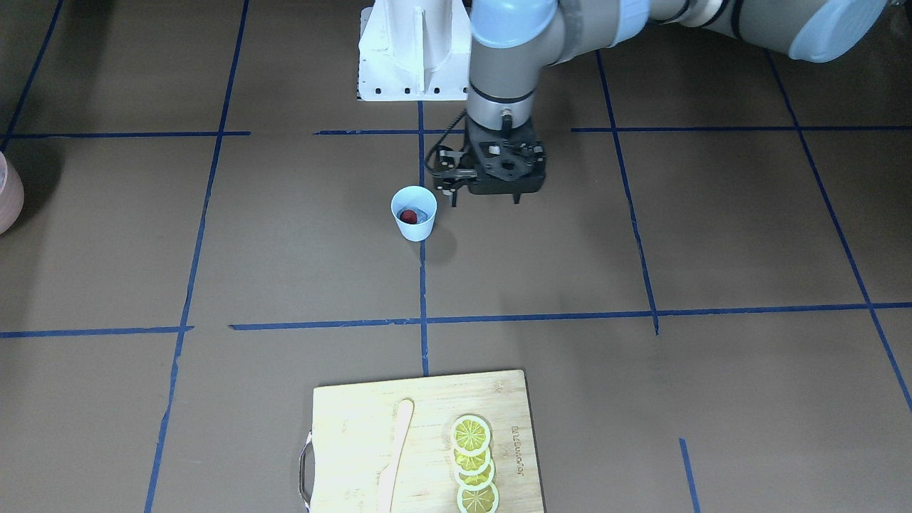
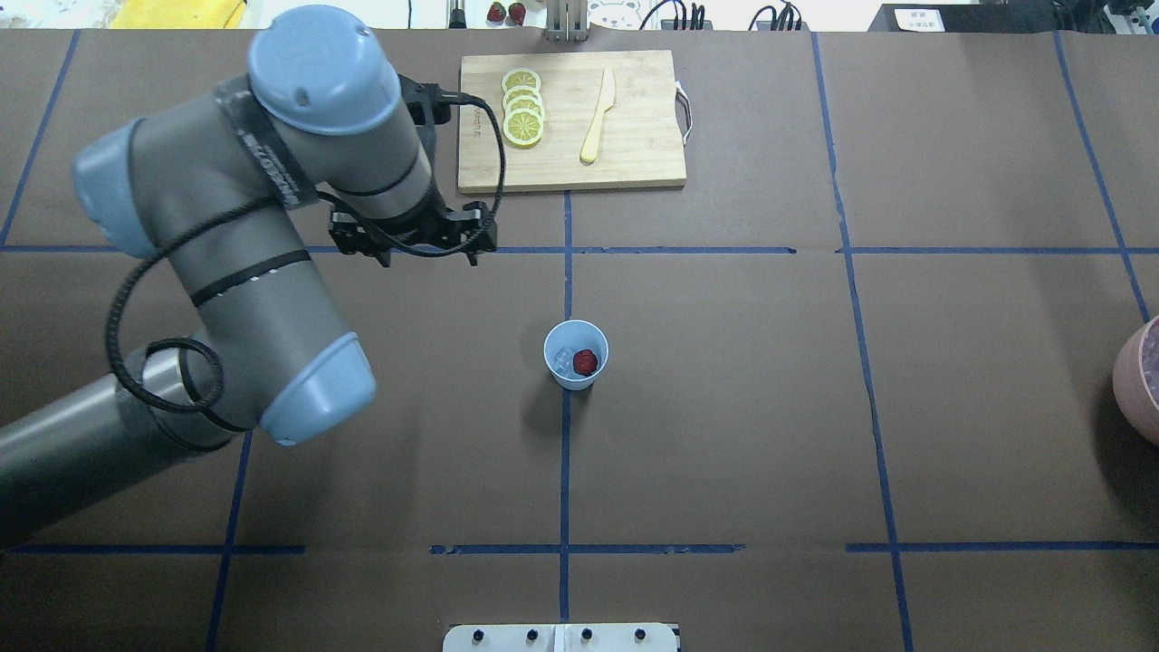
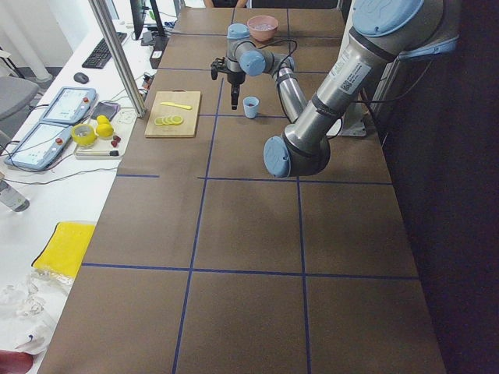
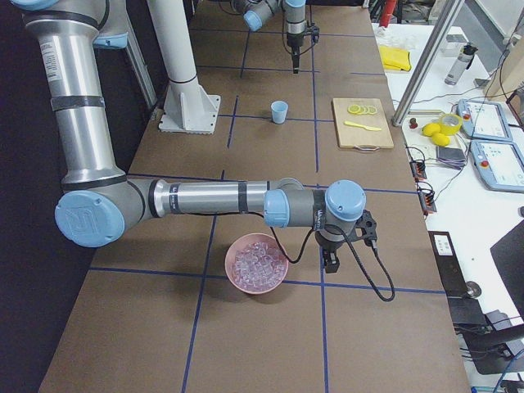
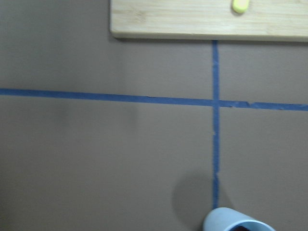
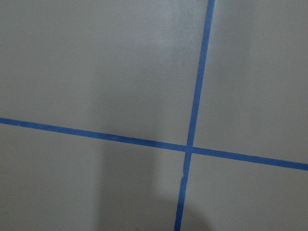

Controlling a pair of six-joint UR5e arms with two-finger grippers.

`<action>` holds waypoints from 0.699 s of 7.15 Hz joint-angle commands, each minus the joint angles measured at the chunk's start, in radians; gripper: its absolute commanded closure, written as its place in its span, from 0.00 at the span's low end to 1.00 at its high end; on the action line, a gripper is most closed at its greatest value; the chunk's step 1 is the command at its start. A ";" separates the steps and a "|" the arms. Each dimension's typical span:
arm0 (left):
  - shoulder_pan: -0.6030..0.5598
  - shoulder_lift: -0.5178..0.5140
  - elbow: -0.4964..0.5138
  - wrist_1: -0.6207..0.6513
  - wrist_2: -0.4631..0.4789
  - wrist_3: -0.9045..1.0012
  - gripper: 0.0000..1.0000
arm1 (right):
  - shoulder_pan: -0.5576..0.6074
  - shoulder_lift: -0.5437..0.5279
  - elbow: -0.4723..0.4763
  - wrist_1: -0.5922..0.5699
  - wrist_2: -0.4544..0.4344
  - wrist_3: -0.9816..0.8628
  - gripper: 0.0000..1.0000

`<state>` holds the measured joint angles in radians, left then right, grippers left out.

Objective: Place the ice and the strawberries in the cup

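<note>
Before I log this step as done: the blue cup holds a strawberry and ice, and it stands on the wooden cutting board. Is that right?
Not quite. The cup holds the strawberry and ice, but the overhead view shows it on the table, apart from the cutting board.

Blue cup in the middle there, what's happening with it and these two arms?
The robot's job is putting ice and a strawberry in the cup. Both are in: the strawberry lies beside the ice. The left gripper hangs open and empty beside the cup, not touching it. The right gripper hovers by the pink bowl of ice cubes at the table's end; I cannot tell whether it is open.
</note>
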<state>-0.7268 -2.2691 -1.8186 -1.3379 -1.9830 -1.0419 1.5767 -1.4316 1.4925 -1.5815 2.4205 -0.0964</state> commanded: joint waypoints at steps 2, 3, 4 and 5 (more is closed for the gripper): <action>-0.216 0.164 -0.057 0.087 -0.126 0.340 0.00 | 0.009 -0.016 -0.005 0.009 -0.044 0.000 0.01; -0.305 0.166 -0.057 0.167 -0.160 0.479 0.00 | 0.029 -0.032 0.005 0.011 -0.040 -0.005 0.01; -0.398 0.175 -0.044 0.221 -0.201 0.600 0.00 | 0.043 -0.055 0.029 0.014 -0.037 -0.002 0.01; -0.474 0.204 -0.022 0.242 -0.238 0.714 0.00 | 0.043 -0.099 0.096 0.014 -0.038 0.010 0.01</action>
<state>-1.0994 -2.0923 -1.8616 -1.1408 -2.1735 -0.4750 1.6130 -1.4871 1.5277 -1.5689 2.3821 -0.0960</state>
